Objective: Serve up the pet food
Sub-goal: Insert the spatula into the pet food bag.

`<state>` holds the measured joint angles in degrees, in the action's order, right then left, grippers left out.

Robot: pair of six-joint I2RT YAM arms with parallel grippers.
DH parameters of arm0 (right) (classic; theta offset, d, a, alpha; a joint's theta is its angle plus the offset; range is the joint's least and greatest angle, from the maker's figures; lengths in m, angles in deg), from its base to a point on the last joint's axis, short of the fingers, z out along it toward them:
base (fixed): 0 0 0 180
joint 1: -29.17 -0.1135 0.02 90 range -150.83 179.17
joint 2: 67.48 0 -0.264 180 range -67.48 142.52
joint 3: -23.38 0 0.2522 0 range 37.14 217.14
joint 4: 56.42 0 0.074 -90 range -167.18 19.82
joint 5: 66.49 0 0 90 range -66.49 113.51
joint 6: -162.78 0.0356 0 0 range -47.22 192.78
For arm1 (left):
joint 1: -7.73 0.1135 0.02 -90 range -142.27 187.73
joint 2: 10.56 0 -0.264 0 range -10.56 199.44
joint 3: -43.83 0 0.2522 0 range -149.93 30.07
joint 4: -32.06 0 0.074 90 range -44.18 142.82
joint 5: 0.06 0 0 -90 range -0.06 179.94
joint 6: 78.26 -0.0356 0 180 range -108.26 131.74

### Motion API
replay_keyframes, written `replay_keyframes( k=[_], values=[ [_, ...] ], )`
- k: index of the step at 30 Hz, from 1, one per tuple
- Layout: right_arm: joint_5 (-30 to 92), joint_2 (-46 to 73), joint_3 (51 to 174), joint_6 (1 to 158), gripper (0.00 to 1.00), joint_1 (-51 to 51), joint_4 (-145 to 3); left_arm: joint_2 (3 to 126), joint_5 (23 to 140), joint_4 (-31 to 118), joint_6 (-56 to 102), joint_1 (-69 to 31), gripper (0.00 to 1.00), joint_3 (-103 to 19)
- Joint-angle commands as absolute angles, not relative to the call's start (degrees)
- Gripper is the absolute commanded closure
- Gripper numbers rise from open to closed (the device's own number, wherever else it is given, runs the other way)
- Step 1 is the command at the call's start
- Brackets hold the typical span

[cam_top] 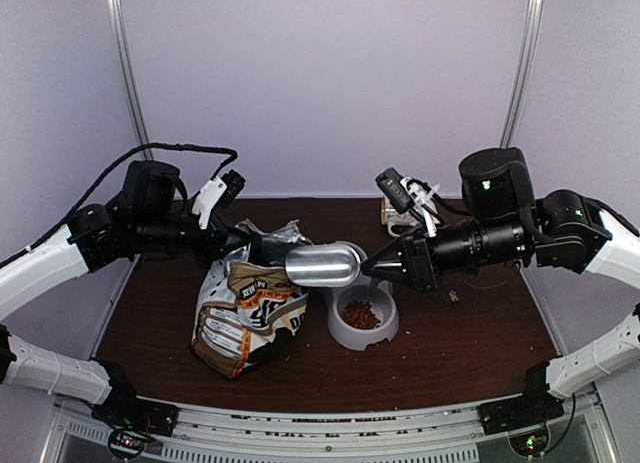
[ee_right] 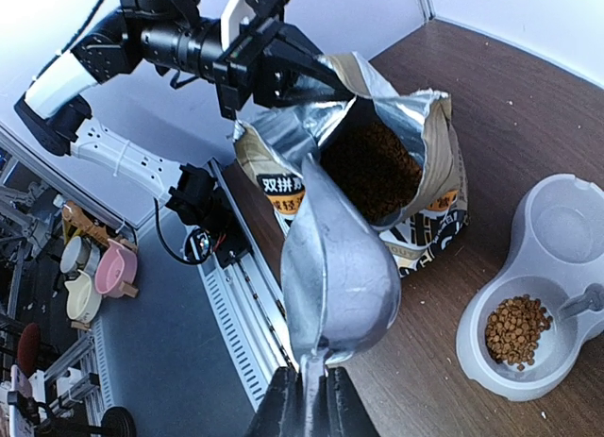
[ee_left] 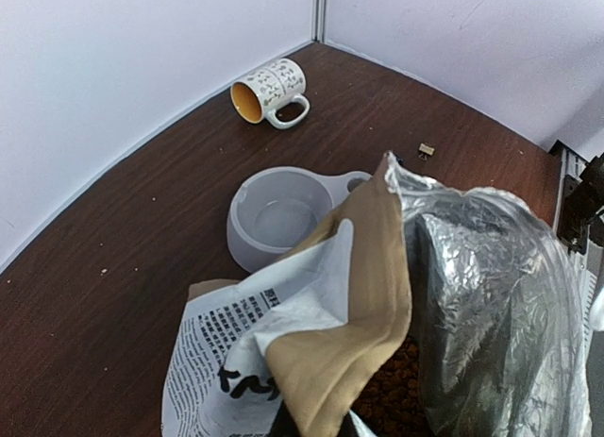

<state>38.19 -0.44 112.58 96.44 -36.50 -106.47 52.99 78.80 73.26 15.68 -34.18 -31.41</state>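
Since pet food (cam_top: 360, 314) looks loose and light, right gripper (cam_top: 372, 267) pinches the scoop (cam_top: 322, 265) handle; left gripper (cam_top: 245, 245) pinches the bag (cam_top: 235, 318), nine o'clock of the bowl (cam_top: 350, 340).

I am working over a dark brown wood-grain table (cam_top: 470, 353), boxed in at the back and both sides by plain white walls (cam_top: 320, 83). Slim grey posts (cam_top: 125, 73) stand at the back corners. The light is soft and even, faintly lilac on the panels. A ribbed metal rail (cam_top: 330, 425) runs along the near edge. My right wrist view shows grey floor (ee_right: 160, 352) below and stacked pink and cream bowls (ee_right: 113, 272).
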Motion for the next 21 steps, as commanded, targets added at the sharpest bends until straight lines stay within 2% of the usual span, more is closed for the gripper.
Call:
replay_keyframes(
  k=[1,10,21],
  values=[
    [35.8,-0.71,116.98,94.8,1.0,-36.84,-105.15,52.48,76.55,65.33,13.72,-34.1,1.0,-31.44],
    [25.43,6.18,122.21,89.98,1.0,-37.7,-115.1,52.45,75.12,65.33,12.58,-35.21,1.0,-31.32],
    [19.48,22.52,134.08,85.02,1.0,-43.98,-128.53,53.22,74.55,65.33,11.62,-37.25,1.0,-31.21]
  ],
)
